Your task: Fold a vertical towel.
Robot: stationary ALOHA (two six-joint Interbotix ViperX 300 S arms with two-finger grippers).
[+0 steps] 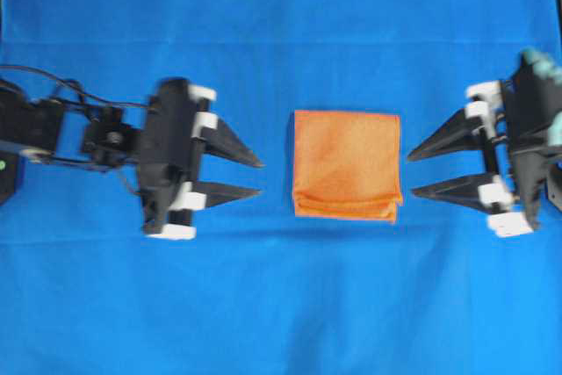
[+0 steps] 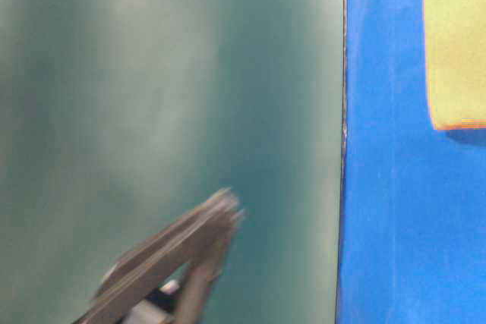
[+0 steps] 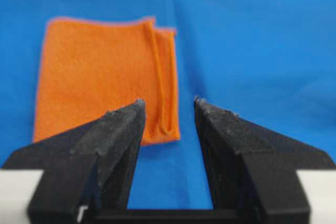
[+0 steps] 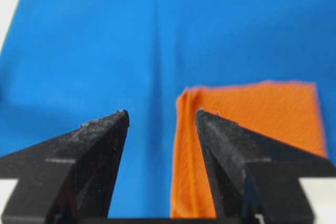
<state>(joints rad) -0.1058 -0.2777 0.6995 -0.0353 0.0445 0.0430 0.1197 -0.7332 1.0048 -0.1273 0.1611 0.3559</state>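
While the towel (image 1: 346, 164) is lying folded at frame centre, we are moving our left gripper (image 1: 248, 176) and right gripper (image 1: 423, 170) away from it, jaws apart and empty, apparently because folding is complete.

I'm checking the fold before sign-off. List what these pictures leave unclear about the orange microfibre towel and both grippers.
- Orange microfibre towel: layer count unreadable; overhead view shows only stacked edges, softly blurred.
- Table-level view: towel cut off by the top and right edges.
- Left gripper: motion-blurred overhead.
- Right gripper: body cut off by the right edge.
- Blurred finger: whose, unclear.
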